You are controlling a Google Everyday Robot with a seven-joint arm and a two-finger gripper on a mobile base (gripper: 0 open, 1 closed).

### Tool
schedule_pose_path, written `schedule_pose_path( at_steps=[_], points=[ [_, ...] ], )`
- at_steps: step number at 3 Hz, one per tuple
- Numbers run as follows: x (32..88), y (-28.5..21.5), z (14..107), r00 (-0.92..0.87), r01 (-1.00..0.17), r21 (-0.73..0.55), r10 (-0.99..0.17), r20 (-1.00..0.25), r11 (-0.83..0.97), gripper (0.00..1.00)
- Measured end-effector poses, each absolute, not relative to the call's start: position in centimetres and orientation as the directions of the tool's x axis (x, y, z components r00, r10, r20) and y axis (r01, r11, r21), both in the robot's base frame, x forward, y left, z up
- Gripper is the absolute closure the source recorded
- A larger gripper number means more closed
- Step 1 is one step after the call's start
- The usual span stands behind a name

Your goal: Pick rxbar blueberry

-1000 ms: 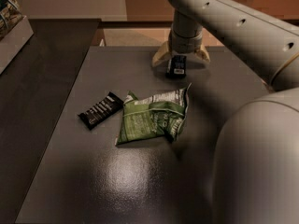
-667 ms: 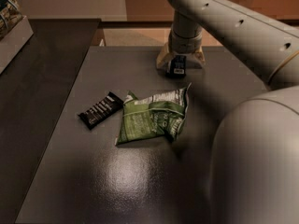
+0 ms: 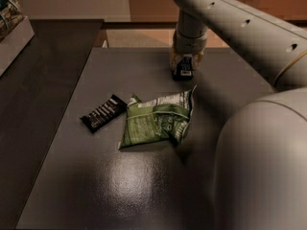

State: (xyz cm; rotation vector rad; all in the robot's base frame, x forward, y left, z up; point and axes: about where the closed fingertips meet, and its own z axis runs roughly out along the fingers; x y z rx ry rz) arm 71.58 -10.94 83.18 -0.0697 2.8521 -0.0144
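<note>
- Gripper [image 3: 185, 74] beyond the bag [image 3: 156, 121], toward the far edge of the table [image 3: 120, 186], pointing straight down from the arm [image 3: 230, 18].
- Rxbar [image 3: 184, 69] sits in the pincer: dark wrapper with a pale label patch, standing on end or steeply tilted, a finger on each long side.
- Fingers are still closing around the wrapper, not yet pressed against it on both sides. I read that as not yet clamped on the rxbar.
- Whether the rxbar's lower end touches the table or hangs just above it, I cannot tell.
- Black bar [image 3: 103, 113] lies flat just left of the bag, well apart from the gripper. It is not the target.
- Bag lies crumpled and flat, its far right corner pointing toward the gripper, not touching it.
- Step in hand, by my judgement: the grasp is being made, and the lift comes next.
- Next move calls for a straight rise with the grip held firm. The wrapper looks slick and narrow, so a loose hold could let it slide or twist out.
- Path upward looks free, with the bag and black bar both on the near side.
</note>
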Motion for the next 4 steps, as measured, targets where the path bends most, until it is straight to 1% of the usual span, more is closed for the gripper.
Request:
schedule_pose_path(
  at_steps=[1, 2, 4],
  points=[
    [71.6, -10.9, 83.5, -0.957, -0.047, -0.017, -0.049, -0.284, 0.999, 0.88],
    [71.0, -11.3, 84.8, -0.946, -0.078, -0.017, -0.079, -0.314, 0.997, 1.0],
    [68.7, -11.7, 89.6, -0.9, -0.182, -0.019, -0.175, -0.399, 0.983, 1.0]
  ],
)
